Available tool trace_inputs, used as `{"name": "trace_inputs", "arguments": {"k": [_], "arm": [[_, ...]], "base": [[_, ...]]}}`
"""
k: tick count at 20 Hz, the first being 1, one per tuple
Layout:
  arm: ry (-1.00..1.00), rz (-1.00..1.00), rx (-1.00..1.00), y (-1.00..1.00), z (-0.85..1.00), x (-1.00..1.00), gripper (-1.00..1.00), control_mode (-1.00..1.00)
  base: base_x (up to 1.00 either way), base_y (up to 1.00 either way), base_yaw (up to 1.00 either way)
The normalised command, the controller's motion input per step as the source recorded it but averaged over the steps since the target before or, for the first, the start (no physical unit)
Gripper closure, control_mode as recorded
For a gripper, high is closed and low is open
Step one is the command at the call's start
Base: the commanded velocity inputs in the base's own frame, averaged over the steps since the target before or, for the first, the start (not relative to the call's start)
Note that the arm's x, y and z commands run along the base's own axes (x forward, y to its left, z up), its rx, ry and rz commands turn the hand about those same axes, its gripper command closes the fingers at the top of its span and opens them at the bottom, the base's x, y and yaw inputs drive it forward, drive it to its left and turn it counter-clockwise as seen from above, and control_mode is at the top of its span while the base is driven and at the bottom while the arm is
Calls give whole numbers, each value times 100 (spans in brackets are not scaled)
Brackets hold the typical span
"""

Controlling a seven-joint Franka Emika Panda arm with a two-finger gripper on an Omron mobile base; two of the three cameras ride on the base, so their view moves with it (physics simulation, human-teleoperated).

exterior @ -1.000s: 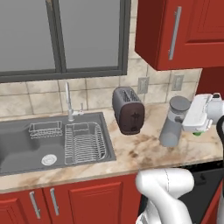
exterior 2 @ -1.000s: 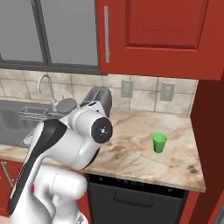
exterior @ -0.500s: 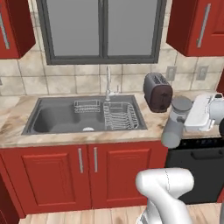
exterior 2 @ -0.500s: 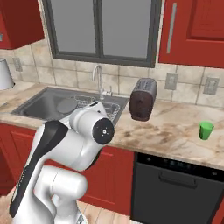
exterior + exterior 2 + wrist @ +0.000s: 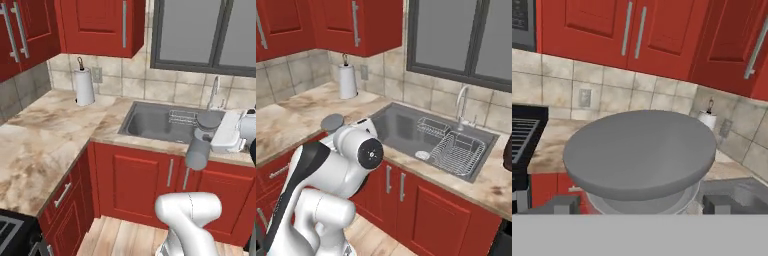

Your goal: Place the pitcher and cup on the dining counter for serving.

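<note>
One item, the pitcher, rides mid-right of frame in the wide-spread gripper; neither item delivered.

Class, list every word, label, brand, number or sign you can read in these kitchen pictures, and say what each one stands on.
None: no readable text anywhere.
The pitcher is plain grey.
The paper towel roll is blank white.
The red cabinet doors and wall outlet bear no marks.

Arm: glossy white rounded shells, dark grey joint bands; round dark cap w/ small white mark noted.
</note>
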Motion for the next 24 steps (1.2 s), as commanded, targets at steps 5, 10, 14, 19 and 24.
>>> {"name": "trace_inputs", "arguments": {"k": [5,10,14,19,24], "arm": [[0,0,0,0,0,0,100,100],[0,0,0,0,0,0,100,100],[0,0,0,0,0,0,100,100],[0,0,0,0,0,0,100,100],[0,0,0,0,0,0,100,100]], "base": [[-8,13,71],[-37,0,69],[-30,20,69],[-39,36,76],[-50,40,81]]}}
